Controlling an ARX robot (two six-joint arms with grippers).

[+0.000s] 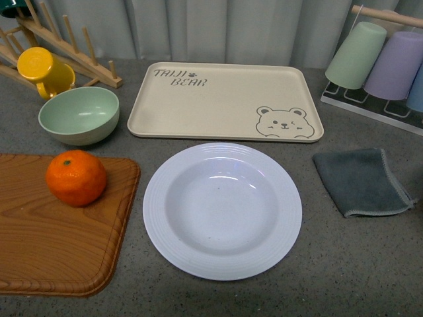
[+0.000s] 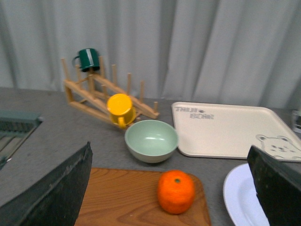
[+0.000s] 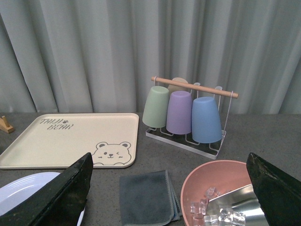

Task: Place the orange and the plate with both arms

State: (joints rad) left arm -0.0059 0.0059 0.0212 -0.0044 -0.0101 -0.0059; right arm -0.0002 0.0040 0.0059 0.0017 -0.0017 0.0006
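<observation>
Both jobs were left: my left tool [image 2: 169,153] and right tool [image 3: 169,157] gaped wide, empty; orange [image 1: 76,177] and plate [image 1: 222,211] sat untouched.

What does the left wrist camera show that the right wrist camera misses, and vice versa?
Left wrist only: the orange on the wooden cutting board, the pale green bowl, the yellow mug and the wooden dish rack. Right wrist only: most of the cup rack, the grey cloth and pink bowl. Both: the bear tray and an edge of the white plate.
</observation>
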